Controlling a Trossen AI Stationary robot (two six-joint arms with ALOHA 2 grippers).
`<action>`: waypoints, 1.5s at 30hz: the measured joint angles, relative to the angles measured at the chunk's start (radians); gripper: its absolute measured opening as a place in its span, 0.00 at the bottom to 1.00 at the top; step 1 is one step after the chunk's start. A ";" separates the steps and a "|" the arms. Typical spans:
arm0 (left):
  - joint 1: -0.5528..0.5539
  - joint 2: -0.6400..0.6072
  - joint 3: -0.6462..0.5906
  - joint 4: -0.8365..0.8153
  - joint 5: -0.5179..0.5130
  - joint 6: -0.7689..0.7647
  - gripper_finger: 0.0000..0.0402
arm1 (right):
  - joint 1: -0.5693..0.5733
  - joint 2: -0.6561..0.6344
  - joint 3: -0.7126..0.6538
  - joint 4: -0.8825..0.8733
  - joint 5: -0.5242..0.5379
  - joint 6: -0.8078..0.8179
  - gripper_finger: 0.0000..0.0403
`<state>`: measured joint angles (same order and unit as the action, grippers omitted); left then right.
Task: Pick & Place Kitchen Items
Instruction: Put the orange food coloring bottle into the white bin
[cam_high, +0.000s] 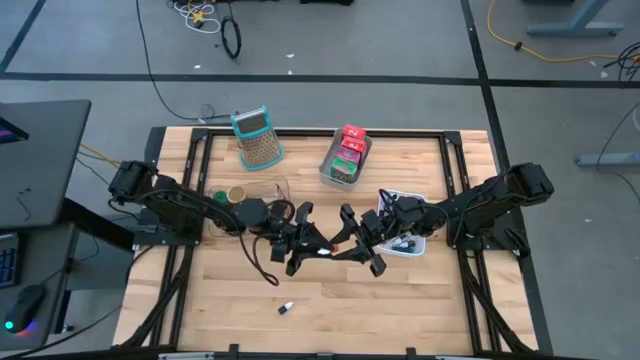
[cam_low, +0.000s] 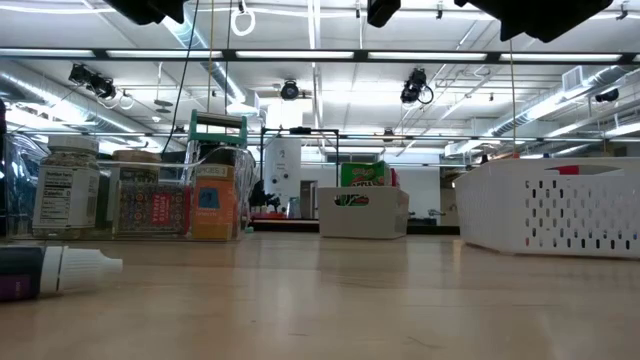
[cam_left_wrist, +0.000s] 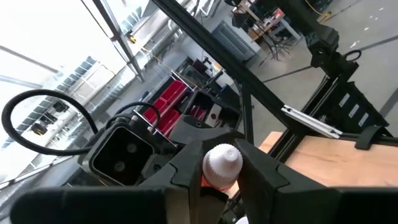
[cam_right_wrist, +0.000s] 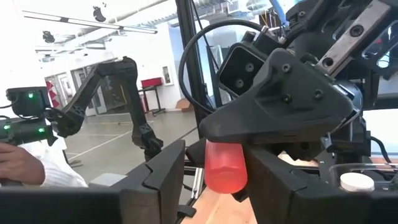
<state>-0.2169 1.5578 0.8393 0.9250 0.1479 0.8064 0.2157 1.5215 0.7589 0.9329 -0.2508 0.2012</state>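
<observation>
A small bottle with a red-orange body and a white cap (cam_high: 322, 252) is held in the air over the table's middle, between my two grippers. My left gripper (cam_high: 308, 246) comes from the left and is shut on it; the cap shows between its fingers in the left wrist view (cam_left_wrist: 222, 163). My right gripper (cam_high: 348, 246) comes from the right and is open. Its fingers (cam_right_wrist: 168, 171) stand on either side of the bottle's red bottom end (cam_right_wrist: 225, 167) with a gap showing. Another small white-capped bottle (cam_high: 286, 308) lies on its side near the front edge. My left gripper pinches the bottle at its white cap end (cam_left_wrist: 224, 160) between its two fingers. The fingers come level from the table's left. The bottle is lifted clear of the table, and its red bottom end (cam_right_wrist: 225, 167) sticks out toward my right gripper.
A teal-handled grater (cam_high: 258, 138) and a clear bin of red and green packets (cam_high: 345, 158) stand at the back. A white slotted basket (cam_high: 408, 240) sits right of centre under my right arm. Jars (cam_high: 236, 194) stand at the left, also in the low view (cam_low: 65, 190).
</observation>
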 joint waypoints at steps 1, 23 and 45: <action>0.000 0.000 0.000 -0.002 0.000 -0.006 0.22 | 0.000 0.000 0.000 0.000 0.000 0.000 0.38; -0.003 0.000 0.000 -0.026 -0.005 0.001 0.24 | 0.000 0.001 0.000 0.006 -0.008 0.027 0.32; -0.004 0.000 0.001 -0.028 -0.021 0.012 0.25 | -0.001 0.001 0.000 0.030 -0.027 0.030 0.32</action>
<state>-0.2207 1.5574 0.8398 0.8970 0.1268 0.8184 0.2150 1.5227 0.7586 0.9627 -0.2777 0.2314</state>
